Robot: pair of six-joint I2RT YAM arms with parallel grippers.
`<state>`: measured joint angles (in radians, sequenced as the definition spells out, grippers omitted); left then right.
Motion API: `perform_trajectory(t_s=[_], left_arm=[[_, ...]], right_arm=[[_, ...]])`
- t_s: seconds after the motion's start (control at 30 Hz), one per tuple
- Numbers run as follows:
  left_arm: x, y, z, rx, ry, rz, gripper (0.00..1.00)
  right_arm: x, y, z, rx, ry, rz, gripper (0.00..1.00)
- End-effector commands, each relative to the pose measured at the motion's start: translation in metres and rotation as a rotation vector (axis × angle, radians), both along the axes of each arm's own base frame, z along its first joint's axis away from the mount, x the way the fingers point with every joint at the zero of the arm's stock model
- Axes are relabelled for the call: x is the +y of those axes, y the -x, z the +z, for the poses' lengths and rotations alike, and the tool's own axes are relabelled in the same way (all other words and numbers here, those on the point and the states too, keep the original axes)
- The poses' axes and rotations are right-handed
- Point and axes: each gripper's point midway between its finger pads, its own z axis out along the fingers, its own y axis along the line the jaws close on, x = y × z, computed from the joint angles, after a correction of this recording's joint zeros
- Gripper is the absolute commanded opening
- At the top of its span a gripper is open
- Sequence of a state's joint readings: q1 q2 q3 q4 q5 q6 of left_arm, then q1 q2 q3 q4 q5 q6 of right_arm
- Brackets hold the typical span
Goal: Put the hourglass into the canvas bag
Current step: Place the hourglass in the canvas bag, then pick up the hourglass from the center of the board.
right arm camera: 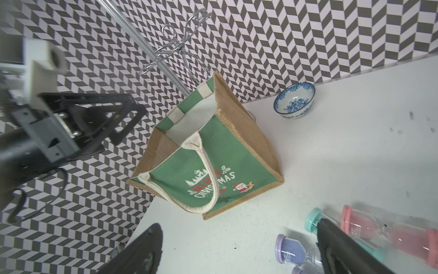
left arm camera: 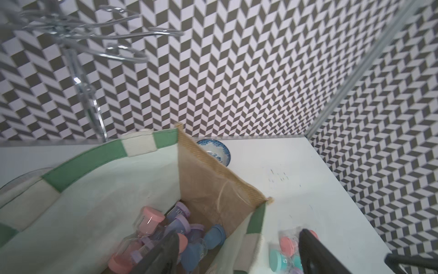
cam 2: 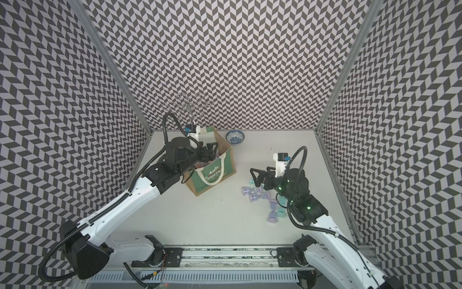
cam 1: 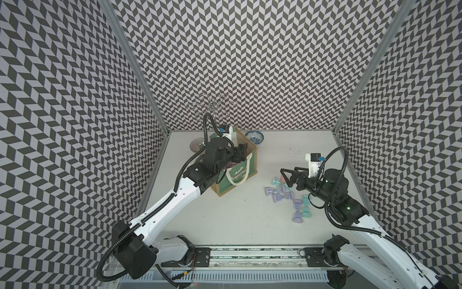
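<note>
**Left jaws spread over the bag mouth; more hourglasses waiting on the table**

The left gripper point(cam 1: 239, 152) is held over the open top of the canvas bag point(cam 1: 241, 176), presumably so that anything released falls inside rather than onto the table point(cam 1: 237, 225); its fingers point(left arm camera: 163, 253) are seen spread wide in the left wrist view, with nothing gripped between them. The bag is stood upright with its mouth gaping; this is judged to be why a drop from above can be managed with no second arm steadying it. The right gripper point(cam 1: 285, 178) is poised over the loose hourglasses point(cam 1: 277, 198), which lie on the table near the bag; its fingers point(right arm camera: 339, 246) are likewise wide apart and empty; a next pick is probably being lined up.

Much of the bag's inside is blocked in both top views by the left arm; only in the left wrist view are the bagged hourglasses point(left arm camera: 148, 220) revealed, pink, purple and blue, heaped at the bottom against the white lining. The printed green panel and the cream handle are shown most plainly by the right wrist view; a blue bowl point(right arm camera: 295, 100) is also seen there, set beyond the bag and clear of the work.
</note>
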<state>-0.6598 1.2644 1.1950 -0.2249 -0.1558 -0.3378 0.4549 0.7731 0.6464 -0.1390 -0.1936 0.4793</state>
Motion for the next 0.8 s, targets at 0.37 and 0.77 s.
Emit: perform_trajectory(t_s=[0.37,0.77], left_arm=[[-0.098,0.092,-0.049,-0.109,-0.149,-0.461,0.78],[-0.137,0.112,-0.152,-0.052,-0.245,-0.623,0.77]], right_arm=[[-0.050,0.016,-0.011,0.082,0.058,-0.226,0.99],[-0.070,0.025,-0.058,0.232,0.096,-0.333,0.99]])
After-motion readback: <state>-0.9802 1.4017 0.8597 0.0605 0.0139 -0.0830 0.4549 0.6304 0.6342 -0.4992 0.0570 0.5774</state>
